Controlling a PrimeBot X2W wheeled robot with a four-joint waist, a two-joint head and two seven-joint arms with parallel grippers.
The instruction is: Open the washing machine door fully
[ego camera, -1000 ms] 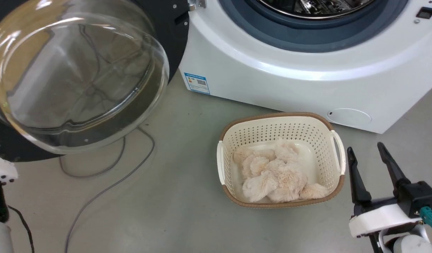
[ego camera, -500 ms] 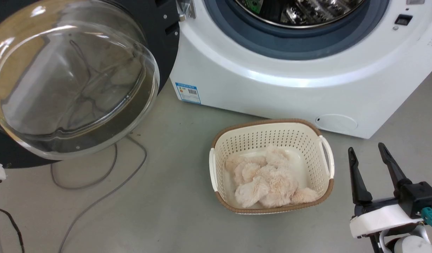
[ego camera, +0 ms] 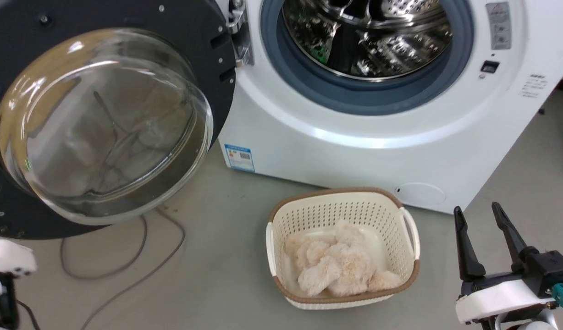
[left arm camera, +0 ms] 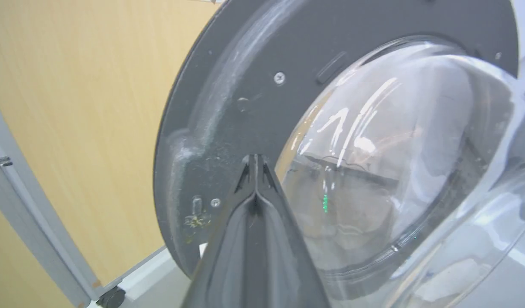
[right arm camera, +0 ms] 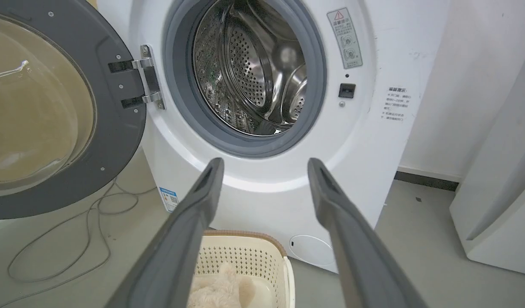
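Observation:
The washing machine door (ego camera: 125, 13), a black disc with a bulging glass bowl (ego camera: 102, 123), is swung out to the left of the washing machine (ego camera: 355, 151) on its hinge (ego camera: 239, 36). The grey rubber ring (ego camera: 355, 98) and steel drum (ego camera: 368, 36) are exposed. In the left wrist view my left gripper (left arm camera: 255, 159) is shut on nothing, its tips close before the door's (left arm camera: 228, 85) inner black rim; contact cannot be told. My right gripper (ego camera: 476, 208) stands open at the lower right, apart from the washer (right arm camera: 373, 149) and pointing at it, with the open door (right arm camera: 117, 128) to its left.
A cream basket (ego camera: 341, 197) holding a fluffy cream cloth (ego camera: 336, 266) sits on the floor before the washer. Grey cables (ego camera: 139, 256) loop under the door. A yellow wood panel (left arm camera: 74, 107) stands behind the door. Another white appliance (right arm camera: 502, 192) stands right of the washer.
The whole head view has shifted down, so the camera moved: more of the drum and the door's upper rim shows now. My right gripper stays open in the same corner.

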